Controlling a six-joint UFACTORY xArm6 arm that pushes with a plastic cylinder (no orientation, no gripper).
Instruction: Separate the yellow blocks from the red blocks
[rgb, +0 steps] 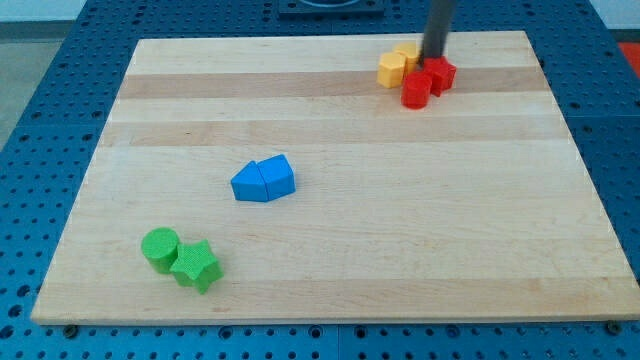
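Note:
Two yellow blocks sit near the view's top right: a yellow hexagon-like block (392, 69) and another yellow block (408, 54) just behind it. Two red blocks touch them on the right: a red cylinder-like block (416, 90) and a red block (440, 74). The four form one tight cluster. My tip (432, 58) stands at the top of the cluster, between the rear yellow block and the right red block, touching or nearly touching both. The rod rises out of the view's top.
Two blue blocks (263, 180) lie joined near the board's middle left. A green cylinder (160, 248) and a green star (196, 267) sit at the bottom left. The wooden board (340, 230) lies on a blue perforated table.

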